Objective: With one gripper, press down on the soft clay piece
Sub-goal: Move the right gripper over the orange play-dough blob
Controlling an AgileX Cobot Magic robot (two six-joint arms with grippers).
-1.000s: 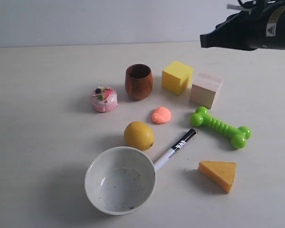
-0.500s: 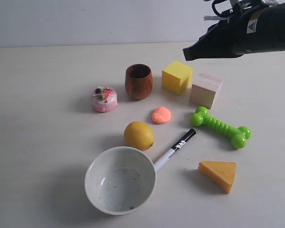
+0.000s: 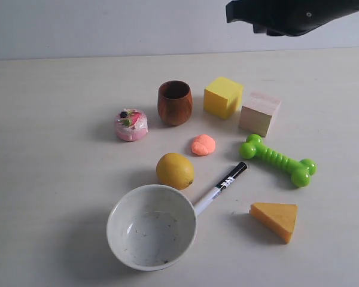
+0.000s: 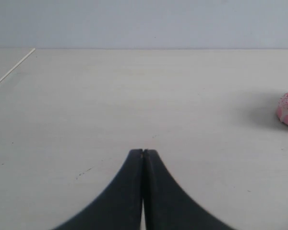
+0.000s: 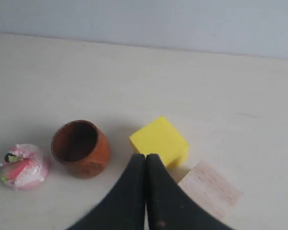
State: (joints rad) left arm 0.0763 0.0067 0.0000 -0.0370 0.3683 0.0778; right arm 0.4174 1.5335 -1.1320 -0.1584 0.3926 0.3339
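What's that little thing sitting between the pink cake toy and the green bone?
The soft clay piece, a small orange lump, lies between the pink cake toy and the green bone toy, touching neither. The exterior view shows this.

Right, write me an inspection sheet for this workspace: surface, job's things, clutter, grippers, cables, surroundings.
Surface: pale tabletop, flat and matte.
Job's things: soft clay piece, a rounded salmon-orange lump lying apart from its neighbours, no gripper on it.
Clutter: wooden cup, yellow cube, wooden block, pink cake toy, lemon, green bone toy, marker, cheese wedge toy, white bowl.
Grippers: right gripper shut, empty, raised above the tabletop's far side; left gripper shut, empty, over bare tabletop.
Cables: nothing seen.
Surroundings: plain pale wall behind the tabletop.
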